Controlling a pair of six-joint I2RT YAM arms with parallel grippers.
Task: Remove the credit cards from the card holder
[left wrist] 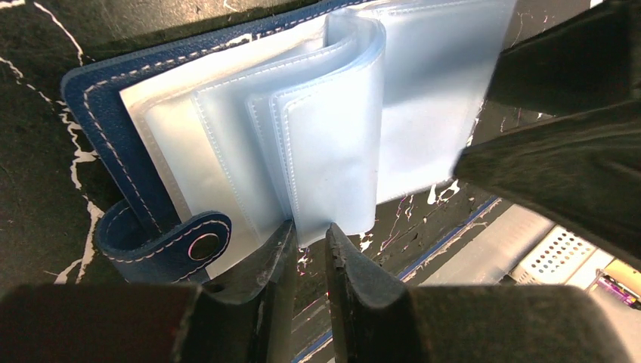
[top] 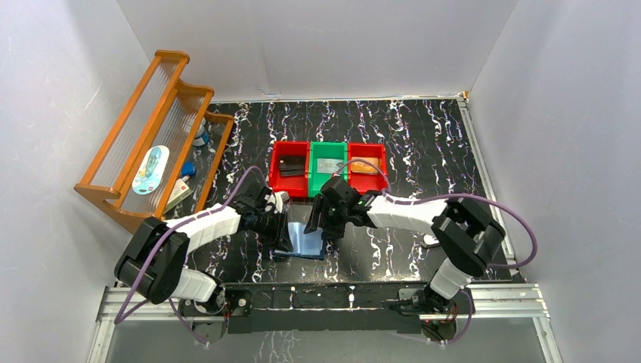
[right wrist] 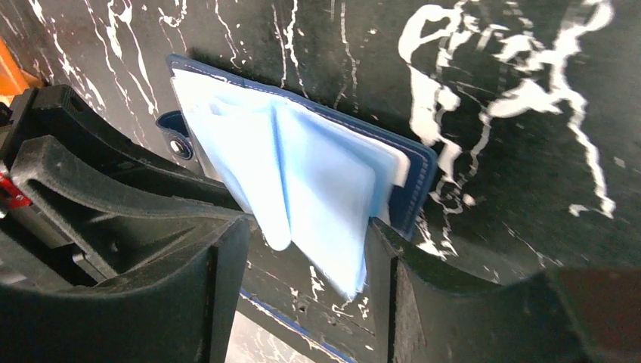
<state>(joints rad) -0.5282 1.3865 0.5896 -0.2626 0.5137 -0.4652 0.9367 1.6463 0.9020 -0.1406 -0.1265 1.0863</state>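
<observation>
The navy card holder [top: 306, 243] lies open on the black marbled table, its pale blue sleeves fanned upward. Its cover shows in the left wrist view [left wrist: 98, 113] and the right wrist view [right wrist: 412, 162]. No card shows in the sleeves. My left gripper [top: 281, 219] is at its left edge. Its jaws [left wrist: 310, 231] stand a narrow gap apart, and a sleeve's edge reaches just between the tips. My right gripper [top: 317, 223] is open [right wrist: 306, 227] and straddles the raised sleeves without clamping them. A black credit card [top: 291, 170] lies in the left red bin.
Three bins stand in a row behind the holder: a red one [top: 276, 170], a green one [top: 312, 172] holding a silver-grey card [top: 330, 165], and a red one [top: 382, 162] holding an orange card [top: 365, 168]. A wooden rack [top: 151, 128] stands at the far left. A metal rail [top: 378, 299] runs along the near edge.
</observation>
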